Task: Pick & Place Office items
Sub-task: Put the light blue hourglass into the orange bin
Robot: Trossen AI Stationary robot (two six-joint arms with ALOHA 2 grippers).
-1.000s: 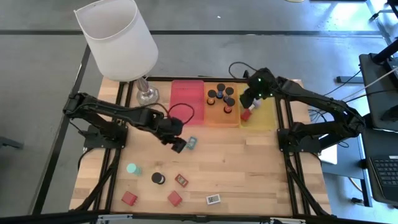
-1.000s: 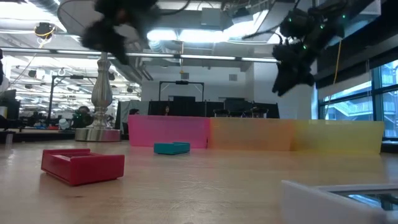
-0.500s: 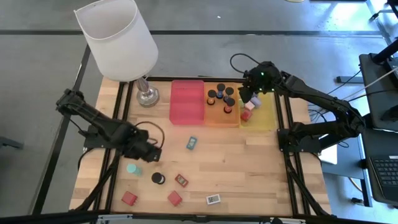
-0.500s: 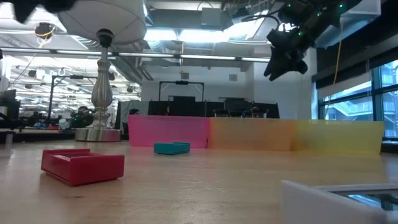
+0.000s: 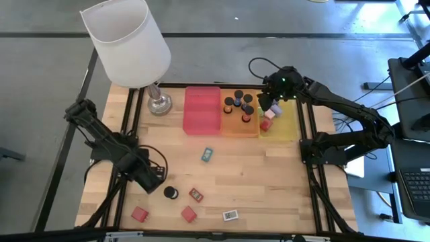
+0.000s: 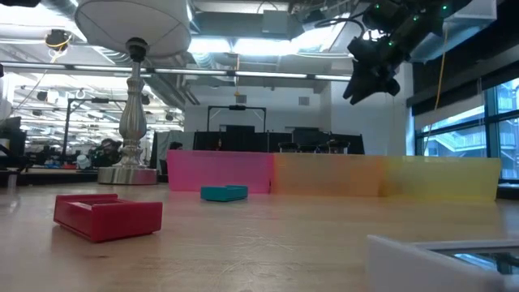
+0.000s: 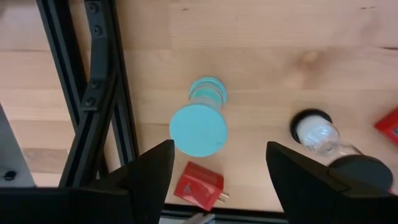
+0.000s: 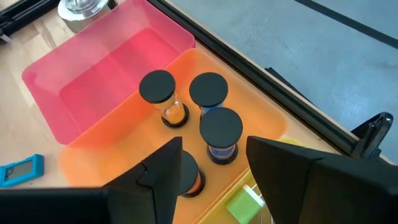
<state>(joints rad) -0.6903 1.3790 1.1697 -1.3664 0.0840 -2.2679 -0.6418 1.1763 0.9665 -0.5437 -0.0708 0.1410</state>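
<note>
The left gripper (image 7: 214,165), moved from mid-table to the table's (image 5: 269,181) left edge, now hovers with fingers spread over the teal-topped cylinder (image 7: 199,126), seemingly next for pickup, while the empty right gripper (image 5: 274,107) hangs over the yellow tray (image 5: 290,128).

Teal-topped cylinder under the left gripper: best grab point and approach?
Come straight down from above and pinch the round teal cap across its width. The teal-topped cylinder stands upright on the table, clear of the red block and the black-capped cylinder. The left gripper hangs above it with fingers open either side.
</note>
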